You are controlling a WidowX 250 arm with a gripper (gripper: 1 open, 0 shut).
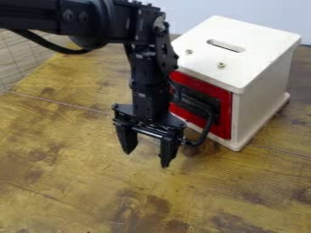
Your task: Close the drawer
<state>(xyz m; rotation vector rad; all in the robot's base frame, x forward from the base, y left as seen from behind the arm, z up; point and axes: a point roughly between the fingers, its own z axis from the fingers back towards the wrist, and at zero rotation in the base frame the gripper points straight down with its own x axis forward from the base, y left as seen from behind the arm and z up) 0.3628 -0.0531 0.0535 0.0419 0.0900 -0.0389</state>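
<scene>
1. Red drawer (221, 92), fronted by its black loop handle (208, 125), sits in the white cabinet (261, 84); remaining travel unclear.
2. Gripper (147, 150), fingers apart, grasping nothing, hangs before it; a sideways push could snag the handle or skew the cabinet.

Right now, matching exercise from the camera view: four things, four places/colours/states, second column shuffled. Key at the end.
Things
1. Drawer front panel
2. Cabinet
3. End effector
4. Table

Descriptions
A. Wood-patterned brown, under everything else
B. Red, set in the side of the box that faces the arm
C. Fingers apart, pointing down, nothing between them
D. Cream-white, with a slot in its top

Right pairs
1-B
2-D
3-C
4-A
</scene>
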